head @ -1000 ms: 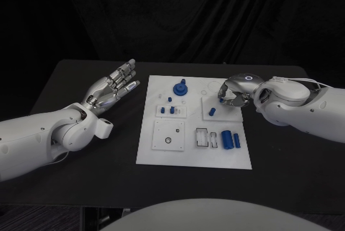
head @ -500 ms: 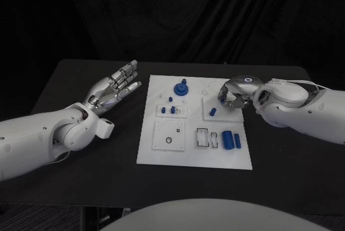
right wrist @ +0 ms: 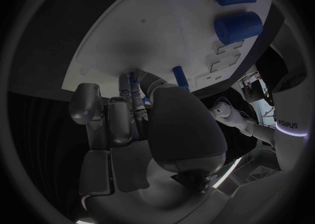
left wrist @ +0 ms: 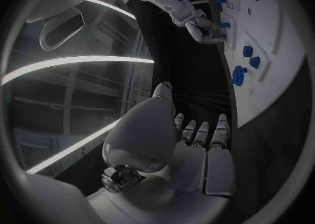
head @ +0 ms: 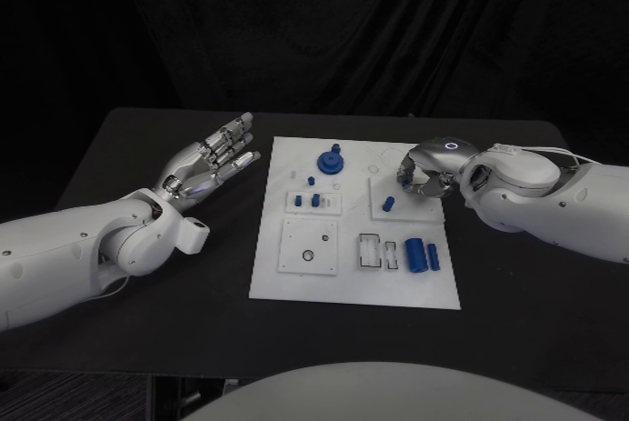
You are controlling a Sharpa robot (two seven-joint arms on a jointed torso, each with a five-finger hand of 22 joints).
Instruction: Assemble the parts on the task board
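Head view shows the black table and the white task board in its middle just as they were a second ago; nothing on the board has shifted. What has changed is small: the right hand, working over the board's far right corner, has crept a little further in, its fingers curled downward. From the right wrist view a small blue part shows at the fingertips, but I cannot tell whether the hand truly holds it or only touches it. I take this as closing on a seated peg to pull it out. The left hand has stayed put off the board's left edge near the far corner, palm facing inward, fingers spread, holding nothing. On the board, a blue knob stands near the far edge, two blue cylinders lie by the right edge, and a blue peg stands just beside the right hand. As for writing, "sharpa" reads faintly in the right wrist view; nothing legible on the board.
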